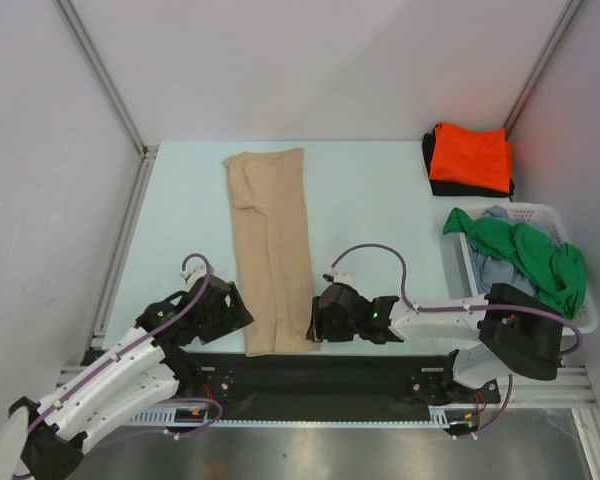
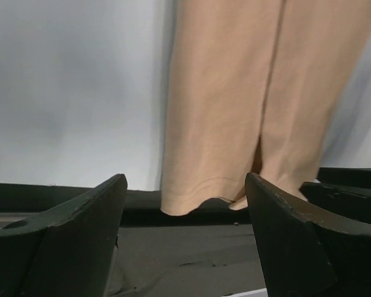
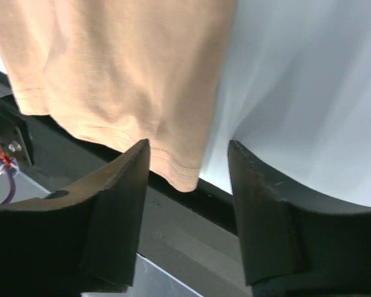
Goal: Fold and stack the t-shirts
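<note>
The tan t-shirt (image 1: 270, 250) lies as a long narrow folded strip down the middle of the table, its near hem hanging over the black front edge. My left gripper (image 1: 242, 318) is open and empty at the hem's left corner (image 2: 185, 207). My right gripper (image 1: 315, 325) is open and empty at the hem's right corner (image 3: 185, 179). The orange t-shirt (image 1: 470, 157) lies folded on the black t-shirt (image 1: 432, 178) at the back right. The green t-shirt (image 1: 530, 255) and the grey-blue t-shirt (image 1: 495, 268) lie in the basket.
A white laundry basket (image 1: 525, 212) stands at the right edge of the table. A black strip (image 1: 360, 365) runs along the table's near edge. Metal frame posts stand at the back left (image 1: 100, 75) and back right (image 1: 545, 65).
</note>
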### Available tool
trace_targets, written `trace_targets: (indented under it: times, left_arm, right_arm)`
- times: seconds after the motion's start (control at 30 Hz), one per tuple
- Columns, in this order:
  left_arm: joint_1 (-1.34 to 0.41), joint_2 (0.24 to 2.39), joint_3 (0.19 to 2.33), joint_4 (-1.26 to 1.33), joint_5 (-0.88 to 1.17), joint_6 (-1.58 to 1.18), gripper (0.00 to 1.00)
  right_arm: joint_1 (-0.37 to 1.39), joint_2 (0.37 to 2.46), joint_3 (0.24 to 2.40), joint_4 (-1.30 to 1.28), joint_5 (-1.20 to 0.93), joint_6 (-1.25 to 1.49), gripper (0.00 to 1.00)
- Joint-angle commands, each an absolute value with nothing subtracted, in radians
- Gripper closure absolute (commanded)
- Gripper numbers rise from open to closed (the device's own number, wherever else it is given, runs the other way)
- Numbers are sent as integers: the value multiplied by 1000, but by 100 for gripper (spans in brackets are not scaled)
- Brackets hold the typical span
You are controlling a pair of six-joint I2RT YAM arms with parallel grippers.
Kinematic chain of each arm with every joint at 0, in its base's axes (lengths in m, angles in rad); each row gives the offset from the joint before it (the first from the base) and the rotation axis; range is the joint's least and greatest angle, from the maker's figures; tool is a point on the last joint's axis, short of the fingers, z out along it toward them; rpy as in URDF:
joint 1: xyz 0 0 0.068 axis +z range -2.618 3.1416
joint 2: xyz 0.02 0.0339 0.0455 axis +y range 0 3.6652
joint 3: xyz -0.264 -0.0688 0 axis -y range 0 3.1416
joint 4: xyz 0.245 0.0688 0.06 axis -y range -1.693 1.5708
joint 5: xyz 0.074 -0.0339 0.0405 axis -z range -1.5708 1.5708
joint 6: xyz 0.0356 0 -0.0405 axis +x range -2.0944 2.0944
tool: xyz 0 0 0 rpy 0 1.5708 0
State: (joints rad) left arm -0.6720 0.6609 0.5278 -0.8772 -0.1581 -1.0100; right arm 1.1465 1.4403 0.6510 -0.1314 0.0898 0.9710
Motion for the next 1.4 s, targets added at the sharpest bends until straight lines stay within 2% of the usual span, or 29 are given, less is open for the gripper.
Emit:
trace_targets:
  times: [0.0, 0.17, 0.27, 0.6, 0.73, 0.8, 0.83, 0.9, 0.93, 0.97, 1.37]
  left_arm:
    - [-722, 652, 471, -851, -193, -1123, 18]
    - [-736, 643, 399, -770, -138, -1132, 37]
    - [-752, 632, 348, -724, -104, -1149, 43]
    - [-819, 633, 288, -677, -95, -1198, 49]
    - [-827, 650, 264, -634, -92, -1207, 70]
    - [-830, 666, 258, -612, -94, -1207, 74]
    - [-831, 670, 258, -608, -94, -1206, 81]
    - [-839, 678, 259, -595, -92, -1204, 89]
    - [-842, 678, 264, -597, -94, -1204, 97]
    - [-853, 673, 268, -604, -95, -1204, 99]
    - [-908, 586, 492, -848, -132, -1171, 100]
  right_arm:
    - [1154, 1466, 617, -60, 52, 971, 44]
    - [1152, 1477, 597, -51, 44, 962, 59]
    - [1149, 1468, 577, -51, 46, 962, 65]
    - [1140, 1473, 545, -31, 48, 977, 72]
    - [1143, 1485, 551, -29, 46, 976, 77]
    - [1146, 1486, 552, -32, 43, 973, 81]
    - [1147, 1483, 552, -35, 44, 976, 83]
    - [1146, 1480, 554, -43, 44, 976, 93]
    - [1149, 1473, 554, -49, 44, 976, 100]
    - [1150, 1468, 555, -57, 46, 977, 100]
    - [1232, 1362, 742, -406, 184, 1045, 100]
